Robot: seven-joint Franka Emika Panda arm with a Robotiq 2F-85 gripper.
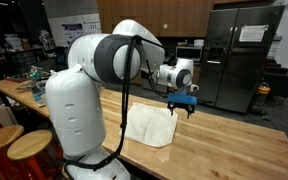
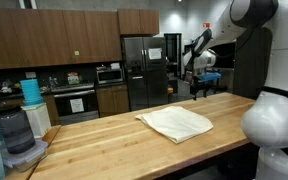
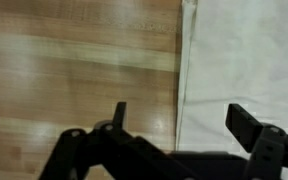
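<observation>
You see the white cloth [image 3: 246, 60] run off the wrist view's top and right edges, while the tool [image 3: 176, 112] is cropped at the bottom edge and the surface [image 3: 74, 60] looks blurred.

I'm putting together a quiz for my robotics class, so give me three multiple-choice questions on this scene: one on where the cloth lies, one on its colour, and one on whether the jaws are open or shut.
1. Where does the cloth lie?
A. on the wooden table
B. on the floor
C. draped over a stool

2. What colour is the cloth?
A. red
B. white
C. black

3. How do the jaws stand?
A. shut on the cloth
B. shut on nothing
C. open, holding nothing

Answers:
1 A: it lies flat on the tabletop in both exterior views.
2 B: it shows white against the brown wood.
3 C: the wrist view shows the two fingers spread wide over the cloth's edge, with nothing gripped between them.
</observation>
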